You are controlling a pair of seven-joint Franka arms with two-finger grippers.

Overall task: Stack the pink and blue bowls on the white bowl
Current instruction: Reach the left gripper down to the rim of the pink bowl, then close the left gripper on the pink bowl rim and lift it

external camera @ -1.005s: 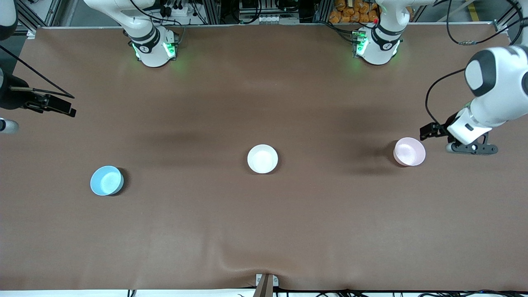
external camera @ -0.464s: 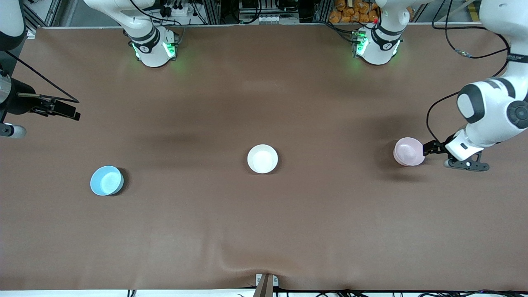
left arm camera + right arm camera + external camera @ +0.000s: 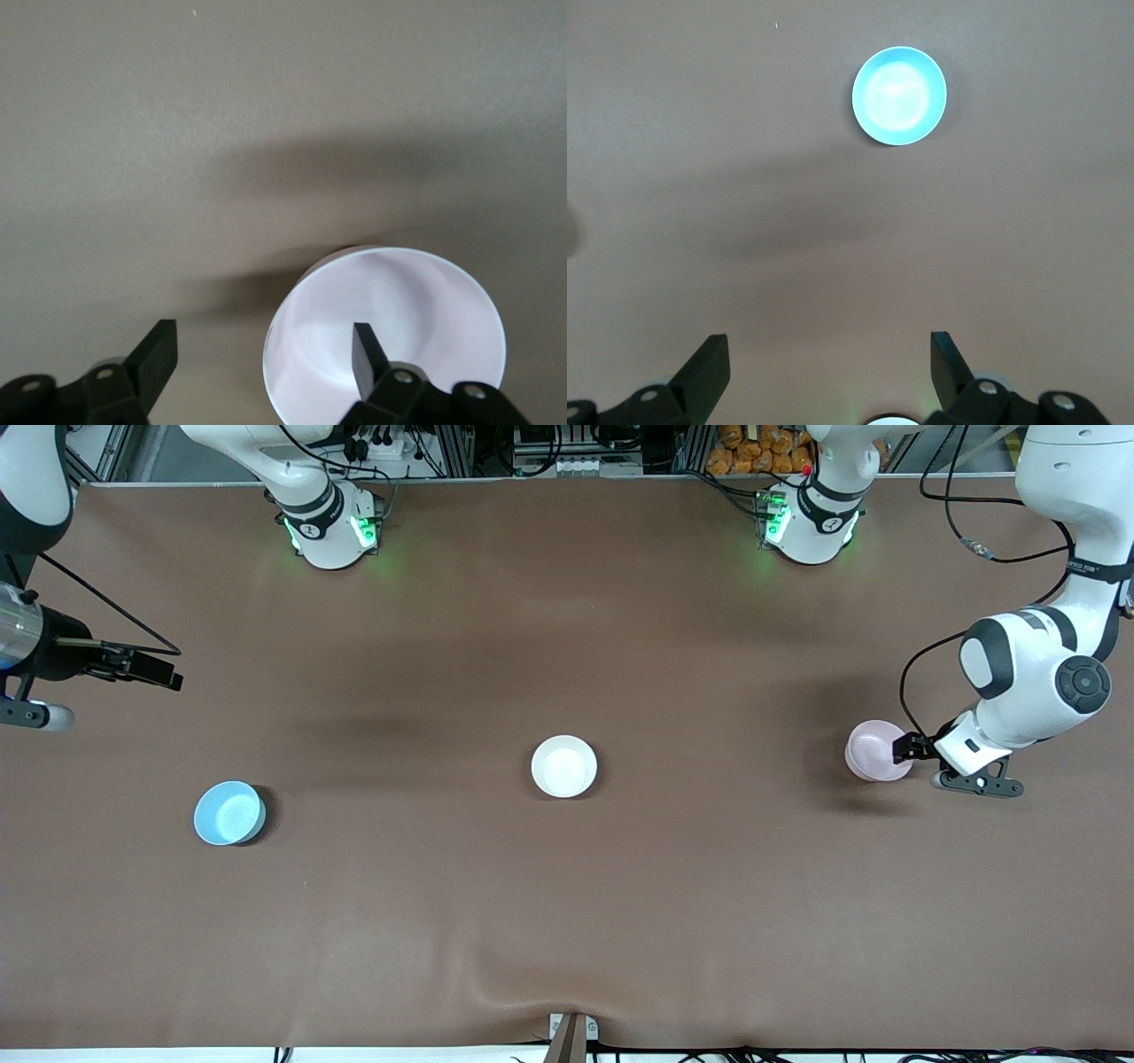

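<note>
On the brown tabletop (image 3: 567,921) my three bowls sit apart: white bowl (image 3: 564,766) central, blue bowl (image 3: 229,813) toward my right arm's end, pink bowl (image 3: 875,751) toward my left. My left end effector (image 3: 905,748) spreads wide astride the pink rim; my right end effector (image 3: 151,671), wide too, hangs high over the tabletop's end.
</note>
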